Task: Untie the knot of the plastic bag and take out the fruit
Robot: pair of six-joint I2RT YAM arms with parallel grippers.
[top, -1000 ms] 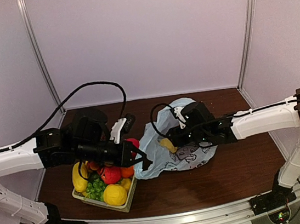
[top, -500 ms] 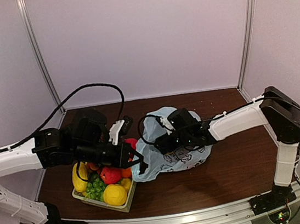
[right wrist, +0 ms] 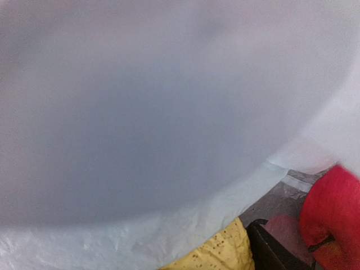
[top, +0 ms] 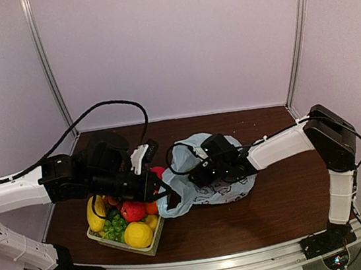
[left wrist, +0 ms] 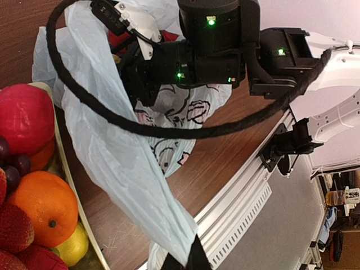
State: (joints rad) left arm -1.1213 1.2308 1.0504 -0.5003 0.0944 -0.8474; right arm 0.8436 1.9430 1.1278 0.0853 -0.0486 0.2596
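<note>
The pale blue plastic bag [top: 222, 187] lies on the table with its mouth toward the left. My left gripper [top: 163, 192] is shut on the bag's edge and holds the film [left wrist: 112, 157] stretched from its jaws [left wrist: 191, 261]. My right gripper [top: 195, 173] reaches into the bag's mouth, its tips hidden by film. In the right wrist view blurred film [right wrist: 169, 112] fills most of the frame. Below it show a speckled yellow fruit [right wrist: 219, 256], a red fruit [right wrist: 332, 219] and one black finger [right wrist: 270, 250]. The knot is out of view.
A basket [top: 149, 249] stands at the front left, under my left arm. It holds a yellow lemon-like fruit [top: 138, 234], a red apple [top: 133, 210], green grapes [top: 115, 227] and an orange [left wrist: 39, 208]. The front rail [left wrist: 247, 197] runs close by.
My right gripper has moved left into the bag's mouth, its arm folding with the elbow raised. The yellow piece at its tip no longer shows from above. The left gripper has barely moved.
</note>
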